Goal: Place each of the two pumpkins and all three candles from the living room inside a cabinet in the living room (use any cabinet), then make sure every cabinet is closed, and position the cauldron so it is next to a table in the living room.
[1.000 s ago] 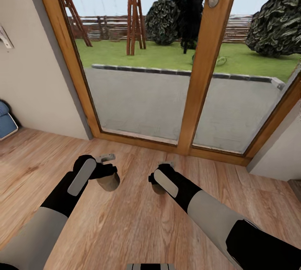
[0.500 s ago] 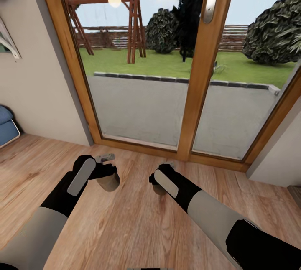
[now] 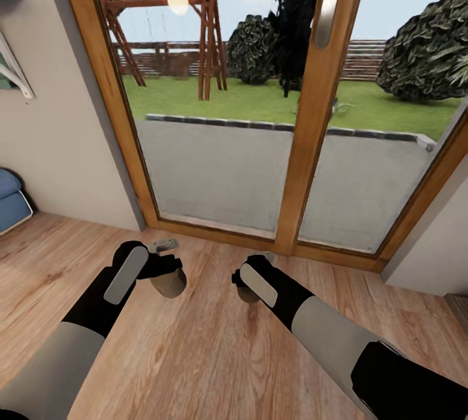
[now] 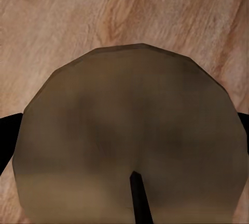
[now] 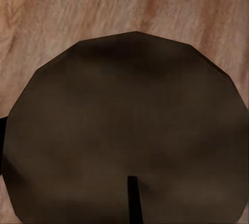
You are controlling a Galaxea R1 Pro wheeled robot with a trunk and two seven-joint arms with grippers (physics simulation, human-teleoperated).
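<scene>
I hold one candle in each hand above the wooden floor. My left gripper (image 3: 166,270) is shut on a beige candle (image 3: 171,285), whose faceted end and dark wick face the left wrist camera (image 4: 129,130). My right gripper (image 3: 246,282) is shut on a second candle (image 3: 247,294), mostly hidden behind the hand in the head view; its darker faceted end (image 5: 129,125) shows close up in the right wrist view. The pumpkins, cabinet, cauldron and table are out of view.
A glass patio door with a wooden frame (image 3: 305,147) and a metal handle (image 3: 327,0) stands straight ahead, with a garden behind it. A blue cushion (image 3: 12,202) lies by the left wall. A grey wall corner (image 3: 429,264) juts in at the right. Plank floor (image 3: 208,355) lies below.
The whole view has shifted slightly, so the camera moved. Both arms and their candles keep the same pose.
</scene>
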